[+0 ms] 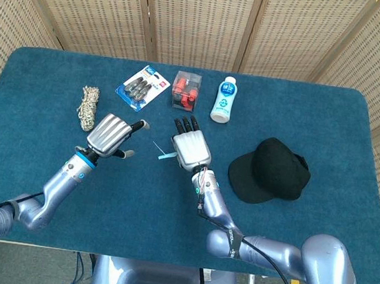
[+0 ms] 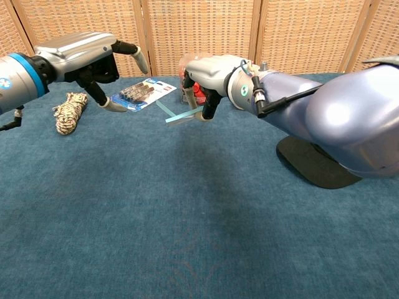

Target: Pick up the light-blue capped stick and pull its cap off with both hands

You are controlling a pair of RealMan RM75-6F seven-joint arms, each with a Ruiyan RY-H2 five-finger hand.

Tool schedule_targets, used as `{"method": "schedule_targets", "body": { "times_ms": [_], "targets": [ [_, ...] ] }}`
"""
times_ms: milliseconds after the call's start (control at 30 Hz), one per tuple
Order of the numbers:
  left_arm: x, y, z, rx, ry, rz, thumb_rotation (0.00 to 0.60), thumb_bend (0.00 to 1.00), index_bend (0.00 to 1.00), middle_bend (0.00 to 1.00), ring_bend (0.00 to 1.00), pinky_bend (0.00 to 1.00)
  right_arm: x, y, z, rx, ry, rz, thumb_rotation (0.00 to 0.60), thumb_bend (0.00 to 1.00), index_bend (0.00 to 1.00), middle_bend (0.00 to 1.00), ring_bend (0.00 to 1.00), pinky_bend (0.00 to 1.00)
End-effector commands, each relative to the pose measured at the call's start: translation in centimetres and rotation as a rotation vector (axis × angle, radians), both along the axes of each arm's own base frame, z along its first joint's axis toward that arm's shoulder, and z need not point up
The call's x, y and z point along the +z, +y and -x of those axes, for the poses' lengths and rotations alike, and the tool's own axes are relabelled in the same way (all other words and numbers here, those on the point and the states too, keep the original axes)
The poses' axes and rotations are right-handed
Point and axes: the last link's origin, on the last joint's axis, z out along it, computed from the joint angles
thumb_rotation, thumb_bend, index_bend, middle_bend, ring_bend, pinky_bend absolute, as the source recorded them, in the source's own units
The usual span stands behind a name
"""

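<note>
My right hand holds the thin light-blue capped stick above the table's middle, and the stick's free end juts out to the left. My left hand hovers a short way left of that end, apart from it. The left thumb and a finger are spread and point toward the stick, with nothing between them.
Along the back of the blue table lie a rope bundle, a blister pack of markers, a clear box of red parts and a white bottle. A black cap sits to the right.
</note>
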Motion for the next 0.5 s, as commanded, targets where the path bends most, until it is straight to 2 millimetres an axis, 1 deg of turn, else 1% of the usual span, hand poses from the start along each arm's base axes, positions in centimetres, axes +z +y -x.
{"method": "schedule_targets", "body": {
  "times_ms": [33,200,367,500],
  "targets": [
    [-0.7,0.3,-0.7,-0.003,-0.027,0.002,0.6,0.21,0.36,1.0,1.0,1.0,-0.1,0.2,0.0,0.001,0.001,-0.002,0.6,0.65,0.64,0.1,0.0,0.0],
    [-1.7,0.7,-1.4,-0.002,-0.045,0.014,0.6,0.29,0.4,1.0,1.0,1.0,0.1,0.3,0.0,-0.001,-0.007,-0.001,0.6,0.65,0.64,0.1,0.0,0.0],
    [-2.7,0.9,-1.9,-0.009,-0.047,0.024,0.6,0.3,0.42,1.0,1.0,1.0,0.1,0.4,0.0,-0.005,-0.014,-0.003,0.6,0.65,0.64,0.1,0.0,0.0],
    [-3.5,1.0,-1.9,-0.009,-0.035,0.022,0.6,0.3,0.43,1.0,1.0,1.0,0.2,0.4,0.1,-0.008,-0.017,-0.005,0.6,0.65,0.64,0.1,0.0,0.0]
  ]
}}
